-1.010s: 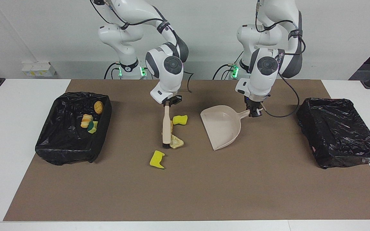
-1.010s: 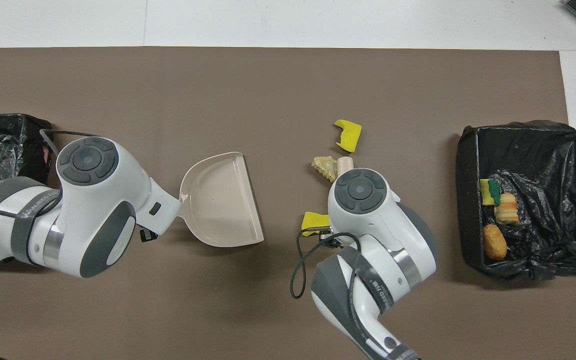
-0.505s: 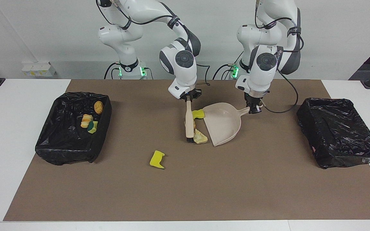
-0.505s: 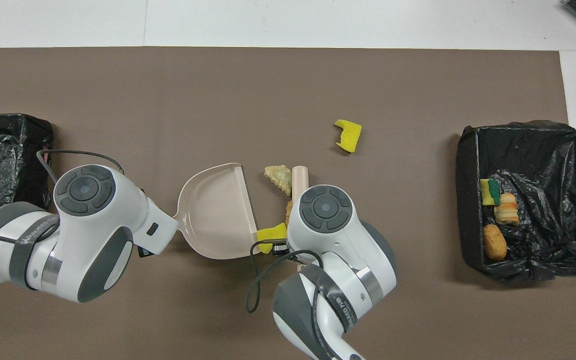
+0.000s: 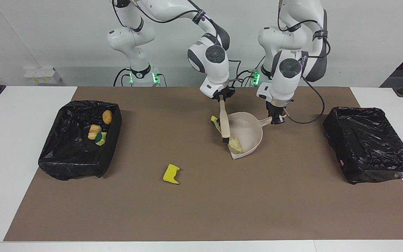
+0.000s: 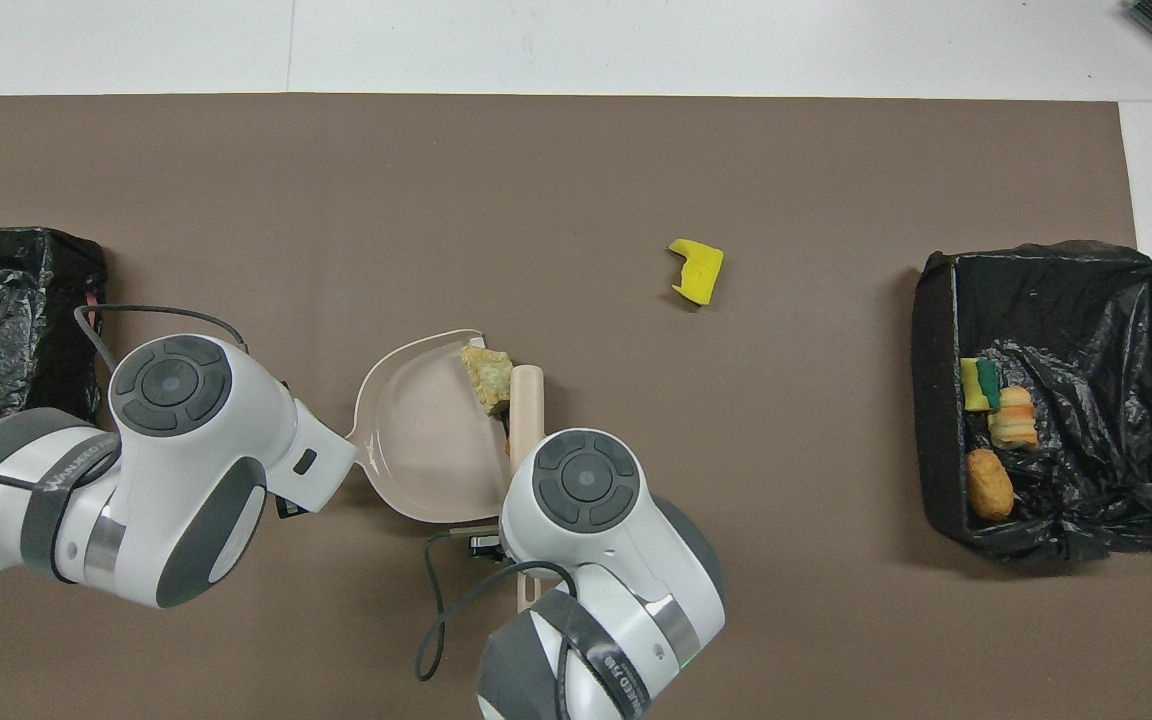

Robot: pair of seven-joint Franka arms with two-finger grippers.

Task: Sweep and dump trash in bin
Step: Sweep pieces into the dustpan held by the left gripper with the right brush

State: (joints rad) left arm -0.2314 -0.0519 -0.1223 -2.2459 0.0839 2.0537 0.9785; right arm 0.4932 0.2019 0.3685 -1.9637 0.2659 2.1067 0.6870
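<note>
From overhead, we see the lined bin [image 5: 79,140] already holding scraps, placed to take the dump. One yellow chunk [image 5: 171,174] lies unswept on the counter [image 5: 201,210]. Our right claw [image 5: 223,98] clamps the brush [image 5: 225,122], pushing a pastry scrap [image 5: 234,144] into the dustpan [image 5: 248,131], whose handle our left claw [image 5: 275,120] grips, bracing it.

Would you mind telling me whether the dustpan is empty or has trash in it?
Not empty: a pale yellow scrap lies inside the dustpan near its open lip, beside the brush.
</note>
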